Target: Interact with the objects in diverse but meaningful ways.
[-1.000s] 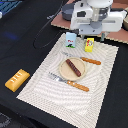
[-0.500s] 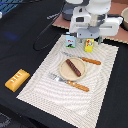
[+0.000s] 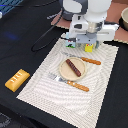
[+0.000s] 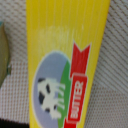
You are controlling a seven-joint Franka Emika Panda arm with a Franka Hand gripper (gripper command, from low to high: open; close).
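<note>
Bright yellow rectangular box [image 4: 65, 60], labelled butter, stood at the far edge of the placemat [image 3: 45, 85], just under the hand [image 3: 89, 44]. Probably light, stiff, smooth-sided; best pinched across its narrow faces. Hand's state: cannot tell, fingers hidden. Lower and closer over the box than a second earlier.
</note>
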